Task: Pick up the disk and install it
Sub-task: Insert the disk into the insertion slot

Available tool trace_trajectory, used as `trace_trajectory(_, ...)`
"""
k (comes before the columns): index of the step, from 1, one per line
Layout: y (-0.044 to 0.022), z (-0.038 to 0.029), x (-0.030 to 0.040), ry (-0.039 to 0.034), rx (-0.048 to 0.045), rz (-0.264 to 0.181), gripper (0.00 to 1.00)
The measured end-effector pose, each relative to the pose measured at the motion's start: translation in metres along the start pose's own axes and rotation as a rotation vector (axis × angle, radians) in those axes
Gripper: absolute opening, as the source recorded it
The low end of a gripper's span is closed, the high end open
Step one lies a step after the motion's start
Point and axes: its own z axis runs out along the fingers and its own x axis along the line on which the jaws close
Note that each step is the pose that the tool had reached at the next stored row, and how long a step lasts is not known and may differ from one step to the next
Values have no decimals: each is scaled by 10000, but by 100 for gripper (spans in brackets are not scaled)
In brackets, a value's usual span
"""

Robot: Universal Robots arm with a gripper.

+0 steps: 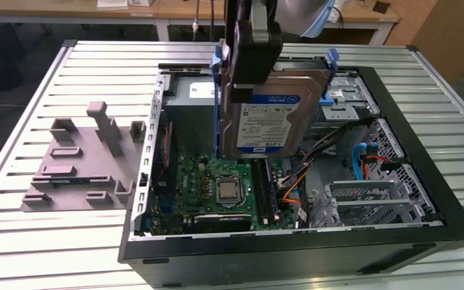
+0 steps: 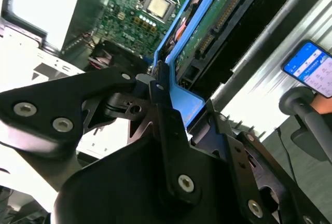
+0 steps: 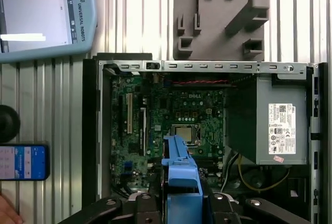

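In the exterior view the arm is reaching straight down from above, its gripper [image 1: 252, 75] clamping the top edge of the disk [image 1: 268, 118]. The disk is hanging on edge, label facing the camera, above the open computer case [image 1: 296, 244], over the motherboard [image 1: 224, 187] and in front of the power supply [image 1: 190, 96]. The case is lying on a slatted metal table [image 1: 22, 241], with a grey fixture [image 1: 83, 166] beside it on the exterior view's left. Wooden desks [image 1: 176, 9] are standing behind.

In the second wrist view the gripper [image 2: 184, 102] is squeezing the disk's blue frame [image 2: 181, 42] between its black fingers [image 2: 158, 86]. The disk's circuit-board side [image 2: 207, 24] is showing, with the motherboard [image 2: 145, 11] beyond it. A phone [image 2: 311, 66] is glowing off to one side.

In the first wrist view the gripper [image 3: 181, 206] is holding the disk [image 3: 179, 167] edge-on over the motherboard [image 3: 171, 107]. The power supply [image 3: 270, 125] is sitting inside the case [image 3: 91, 130]. A teach pendant [image 3: 46, 16], a phone [image 3: 23, 162] and the grey fixture [image 3: 223, 11] are lying on the table [image 3: 52, 105] around it.
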Motion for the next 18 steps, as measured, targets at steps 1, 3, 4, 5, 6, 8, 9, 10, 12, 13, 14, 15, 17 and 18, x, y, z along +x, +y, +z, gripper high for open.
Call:
trace_trajectory(1,-6,-1,28,2,-1,0,36)
trace_trajectory(3,-34,4,67,-3,0,0,36)
trace_trajectory(4,-56,6,80,-4,0,0,36)
trace_trajectory(5,-86,8,89,-4,-1,0,36)
trace_trajectory(6,-122,9,95,-6,0,0,36)
trace_trajectory(8,-210,9,102,-3,-1,0,36)
trace_trajectory(9,-255,9,105,-3,-1,0,36)
trace_trajectory(10,-299,10,107,-5,0,0,36)
trace_trajectory(12,-390,10,111,-4,-1,-1,36)
trace_trajectory(13,-439,10,113,-4,-1,0,36)
trace_trajectory(14,-483,10,114,-3,-1,1,36)
trace_trajectory(15,-522,10,116,-2,-2,-1,36)
trace_trajectory(17,-545,10,117,-2,-2,-2,36)
trace_trajectory(18,-545,11,117,-3,-2,0,36)
